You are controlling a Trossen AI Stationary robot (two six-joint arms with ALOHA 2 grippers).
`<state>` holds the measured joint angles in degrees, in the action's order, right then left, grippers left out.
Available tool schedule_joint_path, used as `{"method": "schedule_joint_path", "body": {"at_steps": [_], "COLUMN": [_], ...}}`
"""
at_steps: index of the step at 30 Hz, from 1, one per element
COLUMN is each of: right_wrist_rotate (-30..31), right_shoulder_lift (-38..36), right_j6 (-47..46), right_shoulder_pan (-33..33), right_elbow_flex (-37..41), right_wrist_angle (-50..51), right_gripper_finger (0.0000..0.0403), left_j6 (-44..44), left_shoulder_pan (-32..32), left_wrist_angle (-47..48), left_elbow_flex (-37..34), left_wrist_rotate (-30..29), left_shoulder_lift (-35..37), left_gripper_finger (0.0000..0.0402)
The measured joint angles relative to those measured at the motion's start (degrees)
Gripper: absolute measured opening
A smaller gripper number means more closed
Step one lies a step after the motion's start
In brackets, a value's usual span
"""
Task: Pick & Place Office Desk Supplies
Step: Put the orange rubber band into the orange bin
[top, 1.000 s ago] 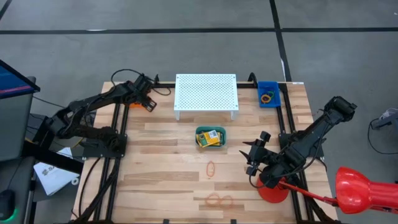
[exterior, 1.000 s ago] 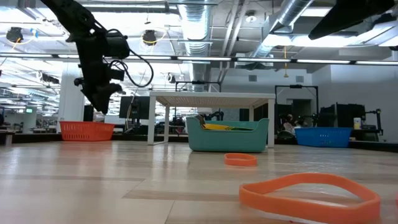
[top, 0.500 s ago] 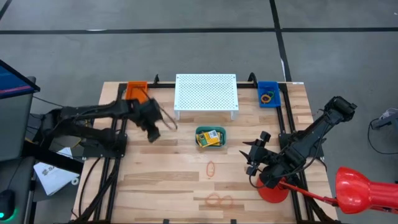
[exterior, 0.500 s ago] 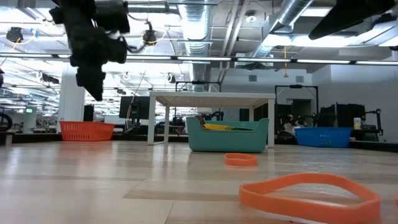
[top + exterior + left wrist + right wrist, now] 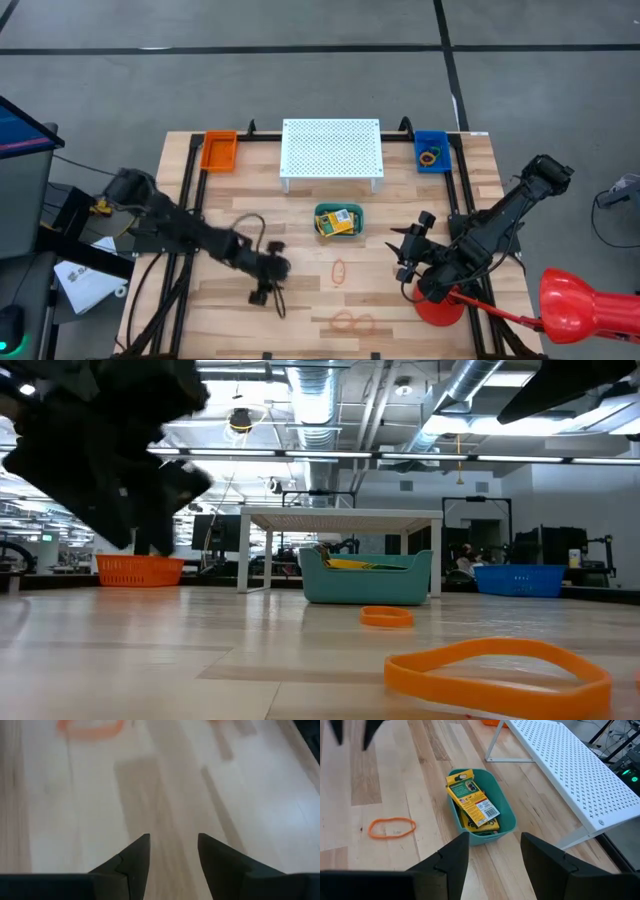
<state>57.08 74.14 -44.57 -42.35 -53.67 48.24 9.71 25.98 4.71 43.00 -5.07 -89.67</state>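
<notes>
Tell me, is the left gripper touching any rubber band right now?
Apart. In the left wrist view the left gripper has open, empty jaws over bare wood, and the orange band lies well ahead of them.

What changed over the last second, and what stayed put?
The left claw swung from the orange bin at the table's back left corner down to the front, open and empty, near the orange bands. The right claw, teal bin and bands did not move.

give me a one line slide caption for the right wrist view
Open right gripper facing teal bin of crayon boxes.
</notes>
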Motion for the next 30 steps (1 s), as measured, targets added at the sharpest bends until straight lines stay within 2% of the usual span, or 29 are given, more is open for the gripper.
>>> {"method": "schedule_joint_path", "body": {"at_steps": [5,8,11,15,20,25,30], "right_wrist_rotate": [0.0,-0.02,-0.02,-0.02,0.0,0.0,0.31], "right_shoulder_lift": [0.01,0.01,0.01,0.01,-0.01,-0.01,-0.01], "right_j6": [0.0,0.0,0.16,0.19,0.43,0.45,0.63], "right_shoulder_pan": [0.0,0.0,0.0,-0.25,-1.3,-1.94,-1.88], "right_elbow_flex": [0.0,0.0,0.0,0.0,0.0,0.0,0.0], "right_wrist_angle": [0.01,-0.01,0.02,0.21,-0.03,-0.18,-0.47], "right_gripper_finger": [0.0175,0.0175,0.0175,0.0175,0.0175,0.0175,0.0175], "left_j6": [-7.58,-10.36,-11.36,-13.91,-13.89,-14.33,-18.54], "left_shoulder_pan": [3.36,4.07,4.1,4.38,4.39,4.39,4.39], "left_wrist_angle": [-3.4,-5.21,-10.97,-18.68,-26.17,-30.53,-32.02], "left_elbow_flex": [7.52,11.35,13.36,13.64,13.64,13.73,17.18], "left_wrist_rotate": [-6.17,-6.83,-6.81,-5.32,-0.24,0.97,3.57], "left_shoulder_lift": [-10.15,-14.85,-17.86,-19.13,-21.79,-25.14,-28.19], "left_gripper_finger": [0.0159,0.0159,0.0159,0.0159,0.0159,0.017,0.0191]}}
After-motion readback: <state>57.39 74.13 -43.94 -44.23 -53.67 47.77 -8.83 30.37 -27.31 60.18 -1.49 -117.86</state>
